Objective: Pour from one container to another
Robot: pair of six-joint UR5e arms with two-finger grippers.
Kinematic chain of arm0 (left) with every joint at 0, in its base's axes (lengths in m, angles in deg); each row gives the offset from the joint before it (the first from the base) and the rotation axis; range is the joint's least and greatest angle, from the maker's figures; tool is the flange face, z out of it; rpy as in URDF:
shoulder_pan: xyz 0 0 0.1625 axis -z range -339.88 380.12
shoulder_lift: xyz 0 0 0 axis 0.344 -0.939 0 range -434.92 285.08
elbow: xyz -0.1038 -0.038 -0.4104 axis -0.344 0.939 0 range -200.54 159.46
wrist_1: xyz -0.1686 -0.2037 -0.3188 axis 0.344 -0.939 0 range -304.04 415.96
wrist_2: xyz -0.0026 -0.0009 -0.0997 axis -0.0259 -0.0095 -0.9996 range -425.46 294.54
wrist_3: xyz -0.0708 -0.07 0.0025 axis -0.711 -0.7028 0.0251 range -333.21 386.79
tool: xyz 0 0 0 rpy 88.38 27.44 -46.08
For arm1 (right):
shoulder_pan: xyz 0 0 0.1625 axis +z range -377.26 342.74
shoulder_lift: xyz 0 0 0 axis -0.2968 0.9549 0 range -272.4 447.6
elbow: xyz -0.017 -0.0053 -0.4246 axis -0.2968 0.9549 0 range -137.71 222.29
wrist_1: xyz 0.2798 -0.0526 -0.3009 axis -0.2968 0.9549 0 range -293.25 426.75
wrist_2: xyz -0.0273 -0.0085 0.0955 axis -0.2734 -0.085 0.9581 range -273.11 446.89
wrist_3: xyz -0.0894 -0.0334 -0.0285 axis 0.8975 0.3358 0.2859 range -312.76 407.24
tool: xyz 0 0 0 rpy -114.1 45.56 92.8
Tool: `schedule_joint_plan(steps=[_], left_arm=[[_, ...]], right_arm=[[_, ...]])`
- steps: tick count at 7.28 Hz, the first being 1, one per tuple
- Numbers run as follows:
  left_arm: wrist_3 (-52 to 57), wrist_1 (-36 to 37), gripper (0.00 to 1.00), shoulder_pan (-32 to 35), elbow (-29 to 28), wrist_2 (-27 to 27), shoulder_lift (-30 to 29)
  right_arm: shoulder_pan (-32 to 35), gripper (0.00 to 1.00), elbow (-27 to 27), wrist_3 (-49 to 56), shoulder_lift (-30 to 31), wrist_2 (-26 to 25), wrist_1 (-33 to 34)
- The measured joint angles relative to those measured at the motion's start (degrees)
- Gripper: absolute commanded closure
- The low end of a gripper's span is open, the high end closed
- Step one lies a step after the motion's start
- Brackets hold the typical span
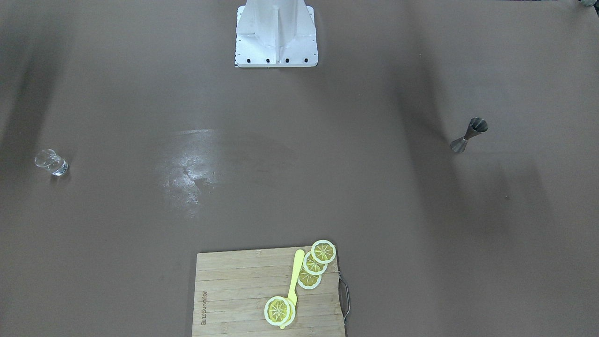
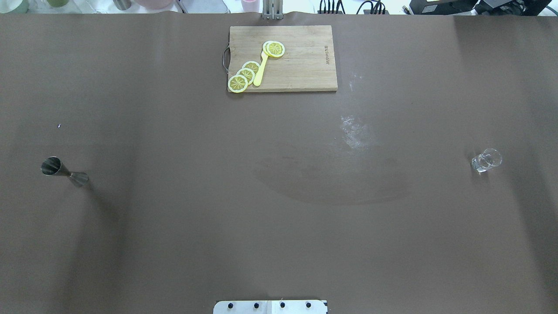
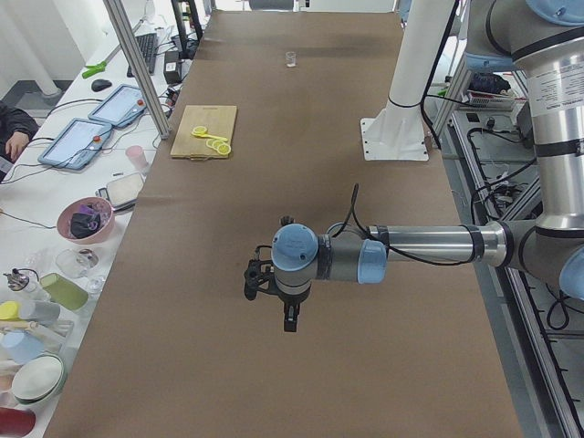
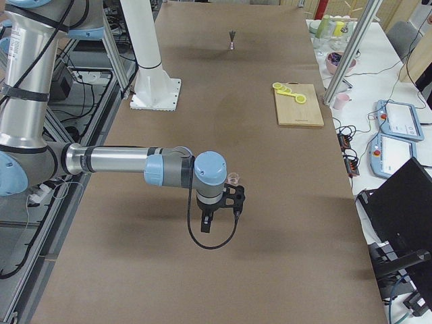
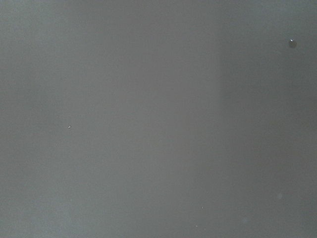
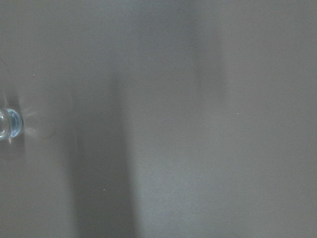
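Observation:
The grey metal jigger (image 2: 64,172) stands upright on the brown table far on my left side, also seen in the front view (image 1: 468,135) and small in the right side view (image 4: 231,39). The clear glass cup (image 2: 486,160) stands far on my right side (image 1: 51,162), and shows at the left edge of the right wrist view (image 6: 7,123). My left gripper (image 3: 290,321) hangs above the table near the jigger's end. My right gripper (image 4: 206,223) hangs high above the table. Both grippers show only in the side views, so I cannot tell whether they are open or shut.
A wooden cutting board (image 2: 305,69) with lemon slices (image 2: 244,76) and a yellow utensil (image 2: 260,69) lies at the far middle edge. A pale smear (image 2: 355,133) marks the table. The white robot base (image 1: 276,35) stands at my edge. Bowls and tablets (image 3: 96,132) sit beyond the far edge.

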Motion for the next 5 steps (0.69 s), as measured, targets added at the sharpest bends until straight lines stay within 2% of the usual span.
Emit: schedule_joint_plan(steps=[5], left_arm=[[-0.1,0.1,0.02,-0.1,-0.3,0.3,-0.4]], right_arm=[[0.0,0.00,0.8,0.1,0.0,0.0,0.0]])
